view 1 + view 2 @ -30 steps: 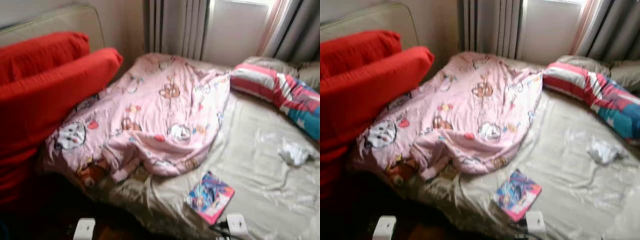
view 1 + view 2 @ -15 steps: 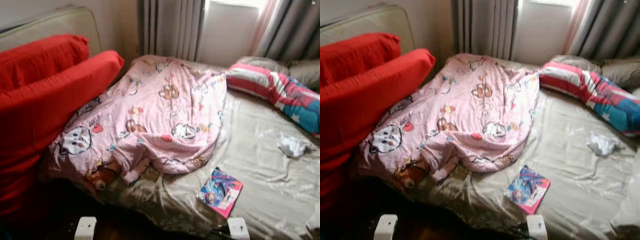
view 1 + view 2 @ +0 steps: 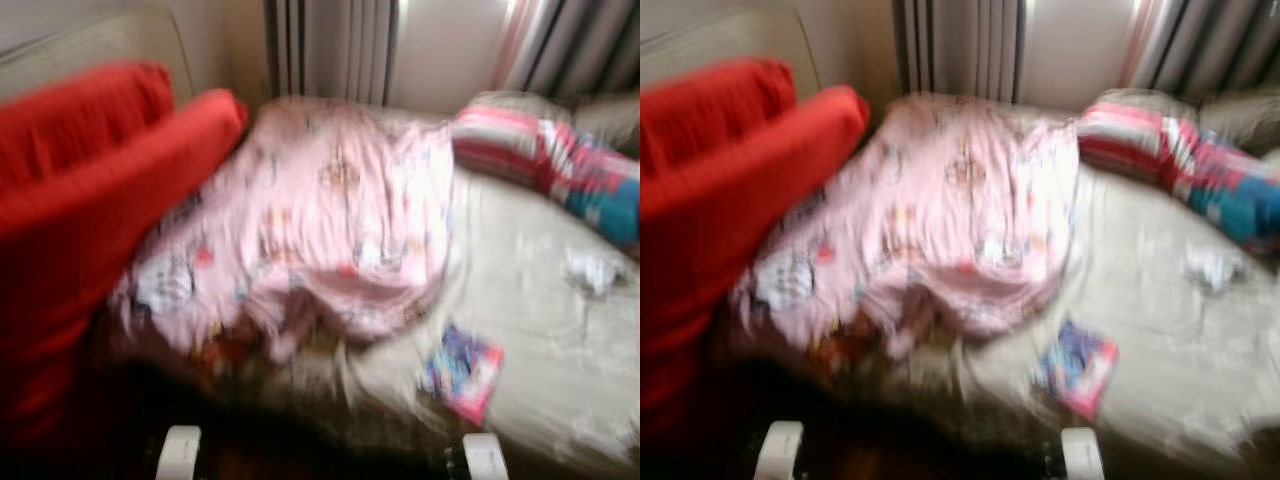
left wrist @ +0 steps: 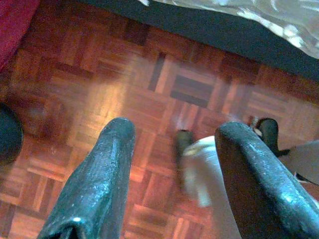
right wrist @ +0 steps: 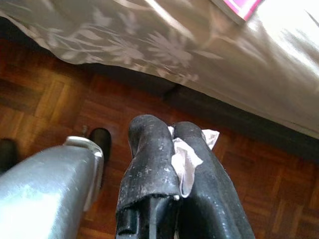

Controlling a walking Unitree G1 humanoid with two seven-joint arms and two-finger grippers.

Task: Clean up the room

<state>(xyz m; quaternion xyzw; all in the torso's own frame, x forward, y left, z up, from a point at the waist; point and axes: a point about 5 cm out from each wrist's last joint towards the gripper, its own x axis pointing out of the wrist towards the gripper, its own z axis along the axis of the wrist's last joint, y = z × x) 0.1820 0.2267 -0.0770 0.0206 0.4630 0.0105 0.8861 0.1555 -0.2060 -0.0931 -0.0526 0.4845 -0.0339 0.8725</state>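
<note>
Both eye views are blurred. A crumpled pink cartoon blanket lies across the left half of a bed with a beige sheet. A colourful book lies near the bed's front edge, and a crumpled white tissue sits on the sheet at the right. My right gripper hangs beside the bed above the parquet, shut on a white scrap of paper. My left gripper is open over the wooden floor, with nothing between its fingers.
Two big red cushions lean at the left against a beige headboard. A striped pink, white and blue pillow lies at the back right. Grey curtains hang behind the bed. The bed's edge is close in front of me.
The whole picture has slid and gone blurry, so the camera is moving. Nothing on the bed has visibly shifted.
</note>
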